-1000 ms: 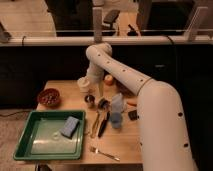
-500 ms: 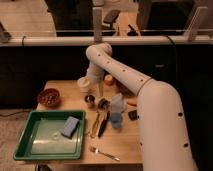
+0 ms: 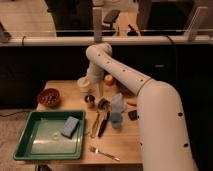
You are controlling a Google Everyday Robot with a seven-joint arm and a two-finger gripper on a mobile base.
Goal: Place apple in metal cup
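Shiny grey steel is shown by the metal cup point(image 3: 90, 99) just beside the gripper point(image 3: 99, 91). Matt pale wood is seen on the surface point(image 3: 127, 142) beneath it.

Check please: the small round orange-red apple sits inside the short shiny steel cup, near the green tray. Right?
No. The camera view shows the small round orange-red apple on the wooden table behind the short shiny steel cup, not inside it. The cup does stand near the green plastic tray. The end effector hangs between apple and cup.
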